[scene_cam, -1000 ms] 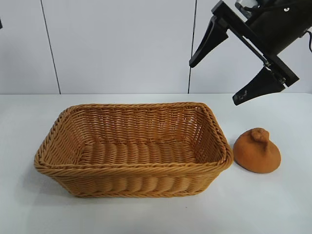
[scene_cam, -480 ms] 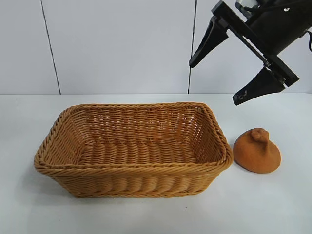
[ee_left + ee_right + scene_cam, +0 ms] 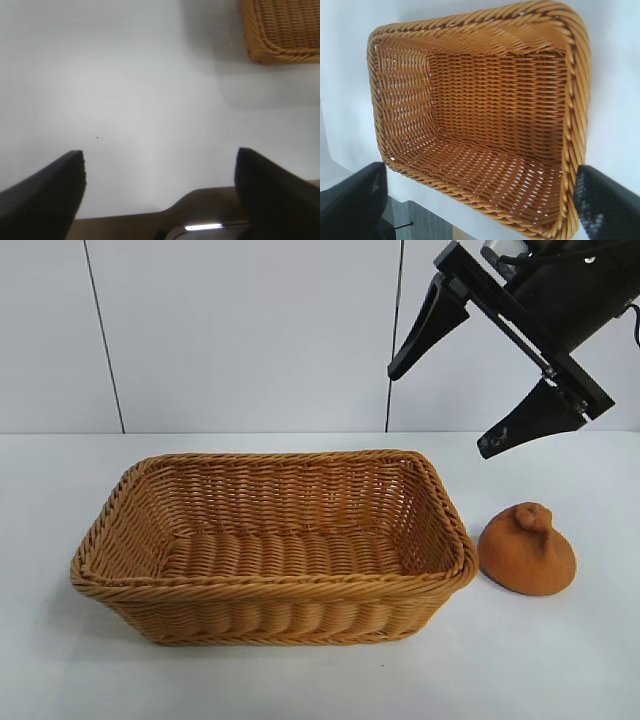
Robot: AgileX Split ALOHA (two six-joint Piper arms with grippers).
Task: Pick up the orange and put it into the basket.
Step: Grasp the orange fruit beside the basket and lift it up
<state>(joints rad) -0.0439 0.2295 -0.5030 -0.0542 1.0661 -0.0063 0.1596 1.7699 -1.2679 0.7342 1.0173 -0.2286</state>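
Observation:
The orange (image 3: 527,549), a matte orange-brown dome with a small knob on top, sits on the white table just right of the basket (image 3: 272,585). The basket is large, woven, honey-tan and empty; it fills the right wrist view (image 3: 577,100), and a corner of it shows in the left wrist view (image 3: 280,47). My right gripper (image 3: 440,410) hangs open and empty high above the basket's right end and the orange. In the right wrist view the orange is out of view. My left gripper (image 3: 160,155) is open and empty over bare table, out of the exterior view.
The white table (image 3: 560,660) runs back to a pale panelled wall (image 3: 250,330). In the left wrist view the table's edge (image 3: 150,212) shows close under the left gripper.

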